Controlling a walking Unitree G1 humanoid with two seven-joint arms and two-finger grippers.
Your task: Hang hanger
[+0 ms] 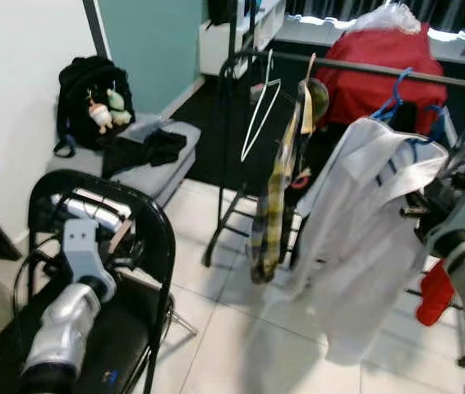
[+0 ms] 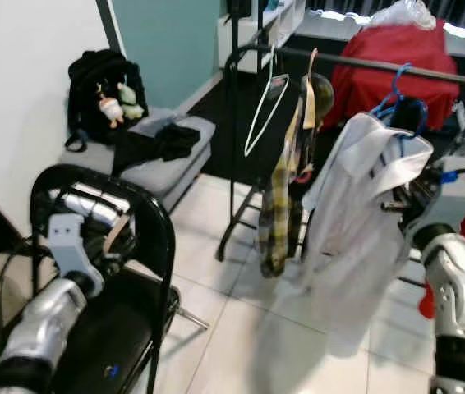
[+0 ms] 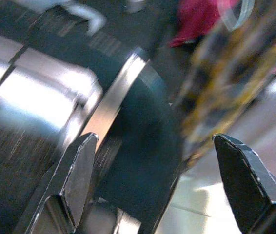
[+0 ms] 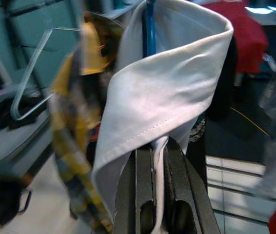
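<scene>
Tightly in R claw (image 4: 152, 161): shirt w/ hanger (image 4: 149, 29)

The right gripper (image 4: 158, 161) was held up beside the clothes rail (image 1: 397, 72), its two black fingers pressed tight on a fold of the white shirt (image 4: 162, 92). The left gripper (image 3: 162, 175) was kept low, well away from the rail, its fingers spread wide apart.

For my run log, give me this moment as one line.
right gripper: shut on white shirt with blue hanger | rail: hook not yet on | left gripper: open, by black chair
</scene>
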